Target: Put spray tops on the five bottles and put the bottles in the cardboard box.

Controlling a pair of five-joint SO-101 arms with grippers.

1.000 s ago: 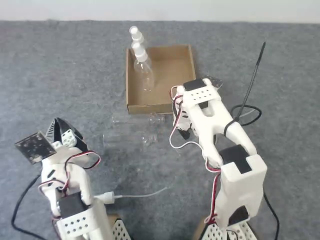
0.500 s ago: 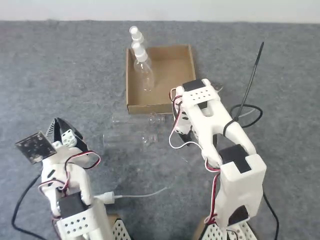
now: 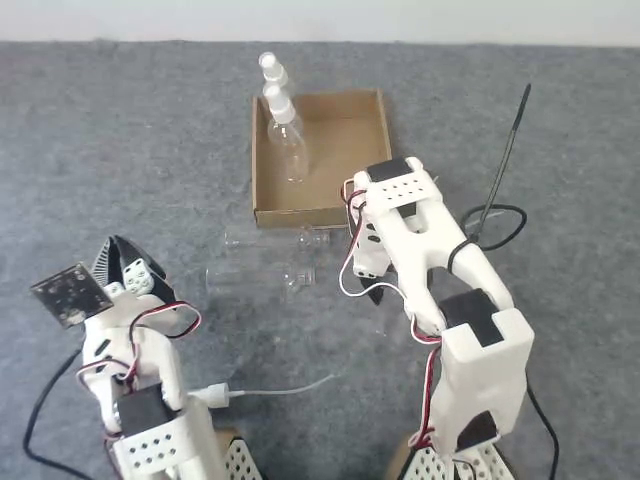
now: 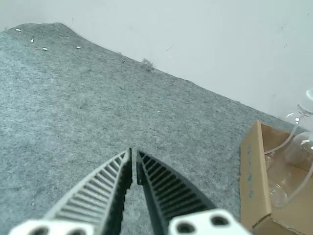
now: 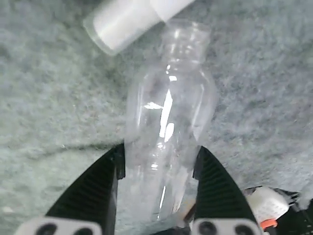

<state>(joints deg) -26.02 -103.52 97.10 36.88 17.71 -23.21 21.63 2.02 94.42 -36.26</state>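
Now we see the held bottle (image 5: 168, 98), clear and uncapped, clamped between the two fingers of the right gripper (image 5: 159, 154), over the carpet (image 3: 120, 130) just in front of the cardboard box (image 3: 345, 140). A white cylinder (image 5: 132, 17) lies by its neck; we can't tell what it is.

Against a second ago, the right arm (image 3: 420, 240) has pulled back a little from the box toward its base. Bottles, box and left arm have not moved.

We count five bottles:
- the held one
- the boxed bottle (image 3: 292, 150), spray top on, standing inside the box along its left wall
- the far bottle (image 3: 268, 66), also topped, at the box's far left corner
- the first bare bottle (image 3: 268, 240), lying just in front of the box
- the second bare bottle (image 3: 255, 278), lying right beside the first

We count one loose spray top (image 3: 215, 394) with a long tube, near the left arm's base.

The left gripper (image 4: 134, 154) sits closed and empty, well apart from the box. A black strip on the right arm sticks up right of the box. In the high view the right arm covers its own claw.
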